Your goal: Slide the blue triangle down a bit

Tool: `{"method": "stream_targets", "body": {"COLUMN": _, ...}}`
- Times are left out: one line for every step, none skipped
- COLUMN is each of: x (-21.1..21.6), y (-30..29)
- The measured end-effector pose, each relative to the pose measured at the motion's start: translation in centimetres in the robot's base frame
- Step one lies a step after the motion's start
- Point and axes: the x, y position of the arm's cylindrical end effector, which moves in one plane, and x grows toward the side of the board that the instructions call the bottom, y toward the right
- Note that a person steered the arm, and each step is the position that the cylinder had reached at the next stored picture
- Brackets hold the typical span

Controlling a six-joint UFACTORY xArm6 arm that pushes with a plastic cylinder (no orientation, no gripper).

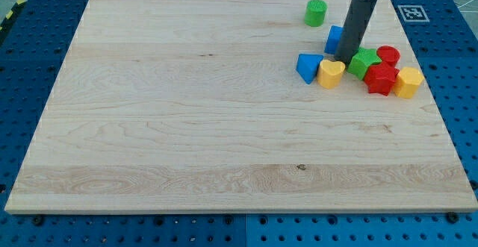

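The blue triangle (308, 66) lies on the wooden board (187, 113) in the upper right part of the view. Its right side touches a yellow heart-shaped block (331, 73). My tip (346, 57) is down on the board just right of and slightly above the blue triangle, right above the yellow heart. The rod partly hides a second blue block (334, 38) behind it. I cannot tell whether the tip touches any block.
A green cylinder (316, 12) stands alone near the view's top. Right of the tip sits a tight cluster: a green star-like block (365, 63), a red cylinder (388, 54), a red star-like block (382, 79) and a yellow hexagon-like block (408, 82).
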Motion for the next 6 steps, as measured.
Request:
{"method": "stream_targets", "body": {"x": 0.0, "y": -1.2}}
{"method": "stream_targets", "body": {"x": 0.0, "y": -4.2}}
{"method": "stream_targets", "body": {"x": 0.3, "y": -6.9}}
{"method": "stream_targets", "body": {"x": 1.1, "y": -8.4}}
{"method": "stream_targets", "body": {"x": 1.3, "y": -9.3}}
{"method": "stream_targets", "body": {"x": 1.6, "y": -11.7}}
